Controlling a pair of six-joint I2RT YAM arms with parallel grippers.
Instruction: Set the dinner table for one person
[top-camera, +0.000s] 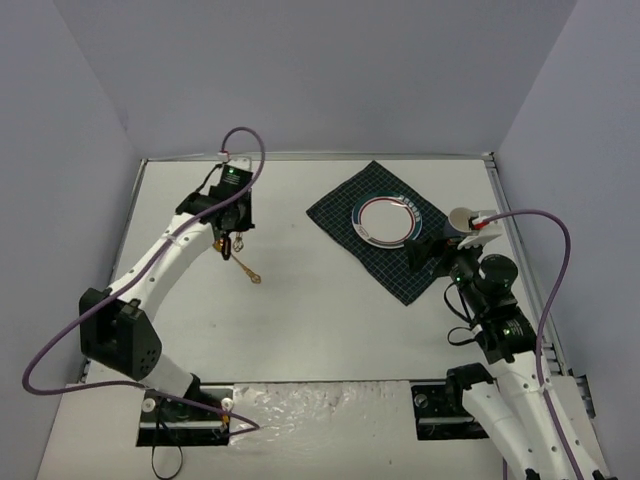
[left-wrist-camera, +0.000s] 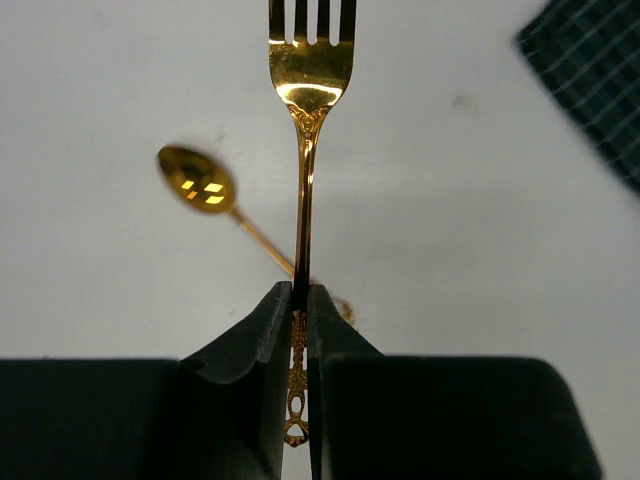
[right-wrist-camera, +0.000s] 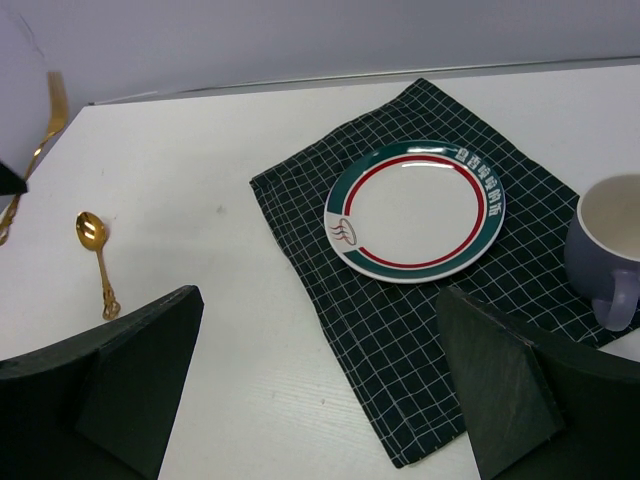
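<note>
The white dinner table (top-camera: 330, 330) filled the view from its near edge. Near the right edge the right gripper (right-wrist-camera: 320, 300) gaped wide, empty. Toward the far-left corner the left gripper (left-wrist-camera: 300, 292) pinched a gold fork (left-wrist-camera: 305, 150) by its handle. Placing the fork seemed to be the step in hand; next it would need carrying to beside the plate (right-wrist-camera: 415, 210) on the cloth (right-wrist-camera: 380, 350).

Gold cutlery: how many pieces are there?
2. A fork is held in the left end effector; a spoon lies on the dinner table, left of the checked cloth. None seem hidden.
</note>
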